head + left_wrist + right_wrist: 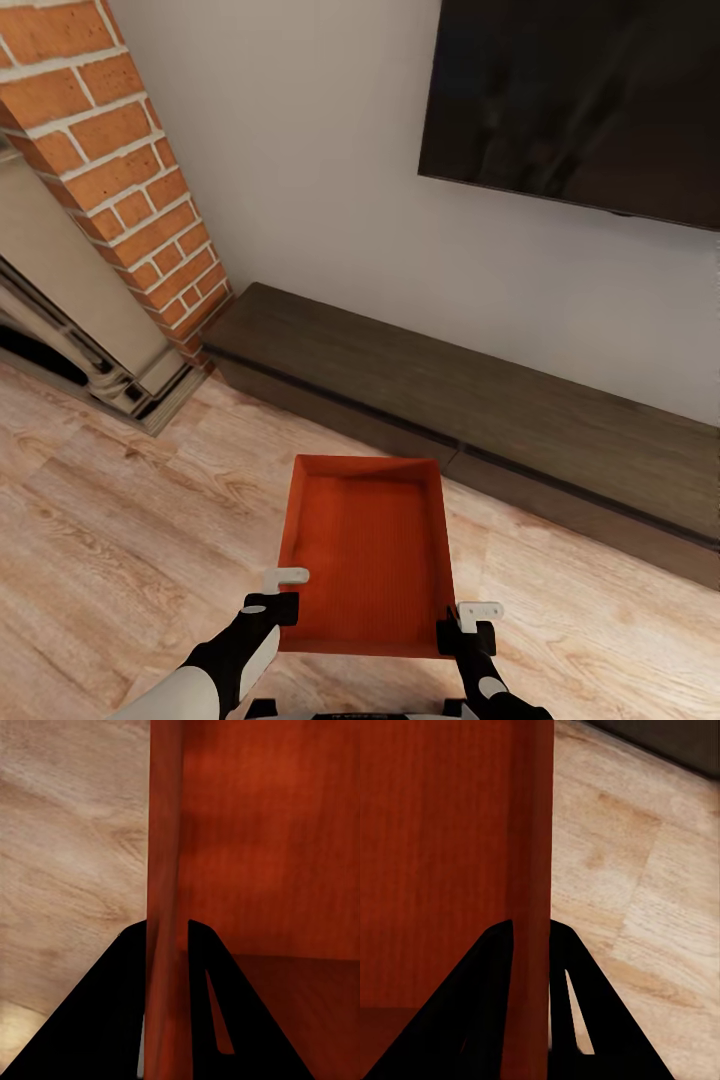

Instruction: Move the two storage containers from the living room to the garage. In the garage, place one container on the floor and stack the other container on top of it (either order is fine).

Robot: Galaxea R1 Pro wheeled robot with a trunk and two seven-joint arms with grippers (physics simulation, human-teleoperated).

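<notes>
Head view, left to right: red-brick fireplace at far left; long low dark-brown bench along white wall; black wall screen above. Orange-red storage container held over light wood plank floor, near bench. Left gripper clamped on container's left wall; right gripper clamped on right wall. Wrist views: wall pinched between dark fingers.

Left gripper fingers clamp the bin wall, one inside, one outside, above wood floor
</notes>
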